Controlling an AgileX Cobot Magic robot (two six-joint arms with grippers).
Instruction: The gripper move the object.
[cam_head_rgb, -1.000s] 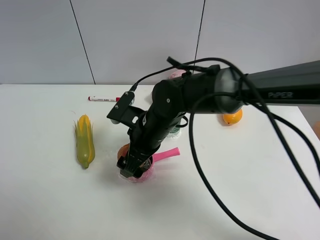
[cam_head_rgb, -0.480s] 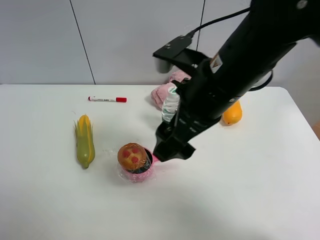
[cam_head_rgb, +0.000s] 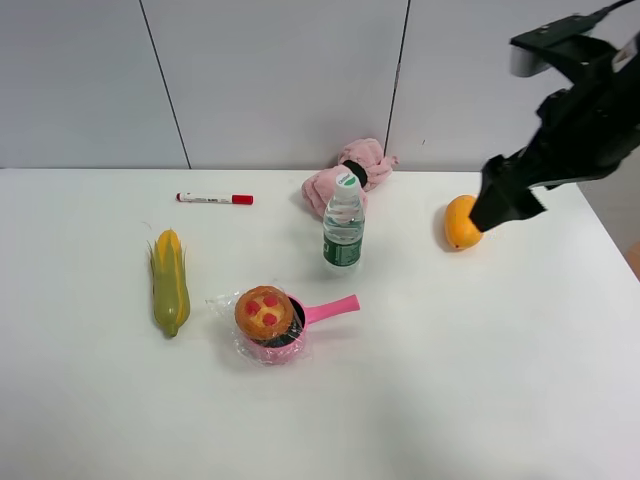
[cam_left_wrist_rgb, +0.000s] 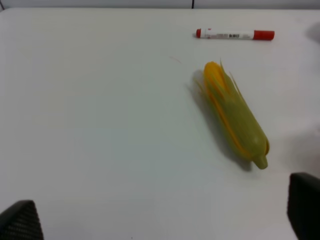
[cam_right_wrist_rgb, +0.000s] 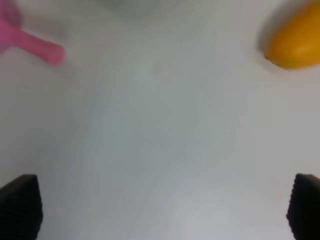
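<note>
Two grippers show, and both have their jaws spread wide with nothing held between them. The left gripper (cam_left_wrist_rgb: 162, 217) appears only in its own wrist view, hanging over bare white desk (cam_head_rgb: 480, 390). An ear of corn (cam_left_wrist_rgb: 234, 116) lies ahead of it, and a red-capped marker (cam_left_wrist_rgb: 235, 35) lies farther off beyond the corn.

From the high camera, the corn (cam_head_rgb: 169, 282) and the marker (cam_head_rgb: 214, 198) are the things farthest from the right gripper (cam_head_rgb: 503, 200), far off to its left. Next comes the pastry (cam_head_rgb: 264, 312), golden-brown with red spots and wrapped in crinkly clear plastic. It sits in the mouth of a small pink saucepan (cam_head_rgb: 335, 307), well apart from the right gripper, to its left and nearer the camera. A water bottle (cam_head_rgb: 343, 222) stands upright between the pan and that gripper. A bunched pink cloth (cam_head_rgb: 345, 170) lies just behind the bottle.

An orange mango (cam_head_rgb: 461, 222) rests on the desk just to the left of the right gripper, whose dark tip overlaps its edge in this view. The right gripper hangs above the desk. Its wrist view catches the mango (cam_right_wrist_rgb: 295, 42) at one edge and the pan's handle (cam_right_wrist_rgb: 35, 45) at the opposite edge.
</note>
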